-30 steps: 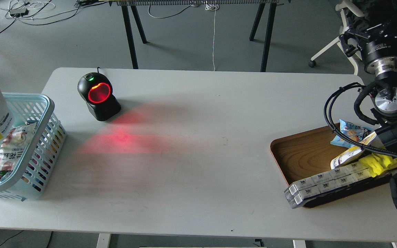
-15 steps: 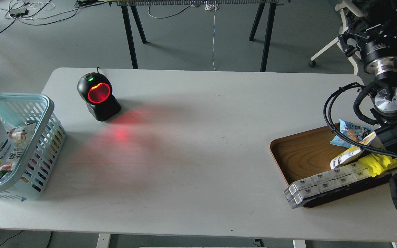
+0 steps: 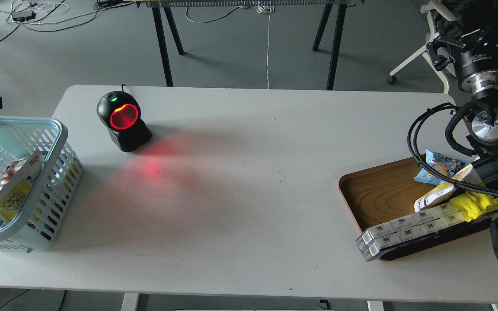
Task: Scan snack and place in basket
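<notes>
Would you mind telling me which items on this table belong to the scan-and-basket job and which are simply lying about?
Part of the job:
snack, now lying tilted in the basket
basket
scanner, glowing red

Lying about:
wooden tray
blue packet
yellow pack
white boxes

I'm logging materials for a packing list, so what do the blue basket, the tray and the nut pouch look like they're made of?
The basket looks like moulded light blue plastic, with a smooth rim and slotted walls. The tray looks like wood or a wood-look laminate: brown grain lines, slight sheen. The nut pouch lying in the basket seems to be printed plastic film, though its finish is hard to judge here.
</notes>
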Robot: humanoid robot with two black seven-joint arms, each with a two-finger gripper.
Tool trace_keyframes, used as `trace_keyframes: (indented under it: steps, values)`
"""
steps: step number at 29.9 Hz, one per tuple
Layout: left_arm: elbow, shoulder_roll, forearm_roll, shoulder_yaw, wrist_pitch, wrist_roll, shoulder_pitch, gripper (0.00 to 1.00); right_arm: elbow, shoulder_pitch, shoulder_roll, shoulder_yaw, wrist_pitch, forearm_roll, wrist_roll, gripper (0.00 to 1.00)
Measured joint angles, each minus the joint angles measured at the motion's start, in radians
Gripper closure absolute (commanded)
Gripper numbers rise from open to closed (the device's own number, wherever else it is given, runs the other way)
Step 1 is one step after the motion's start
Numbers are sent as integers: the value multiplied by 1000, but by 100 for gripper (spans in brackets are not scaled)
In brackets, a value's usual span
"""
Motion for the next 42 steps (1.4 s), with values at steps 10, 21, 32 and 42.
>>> trace_keyframes:
  steps: [10, 21, 32, 42]
  values:
    - [313, -296, -595, -44, -162, 0, -33, 4, -4, 56, -33, -5, 0, -4, -1, 1]
    - [847, -758, -1189, -272, -373, 0, -33, 1, -16, 111, -51, -7, 0, -5, -10, 2]
    - [1247, -1235, -1529, -552, -376, 215, -31, 1, -23, 99, -45, 4, 0, 2, -59, 1]
    - [1295, -1388, -1730, -571, -376, 275, 38, 1, -24, 87, -24, 6, 0, 73, -84, 1]
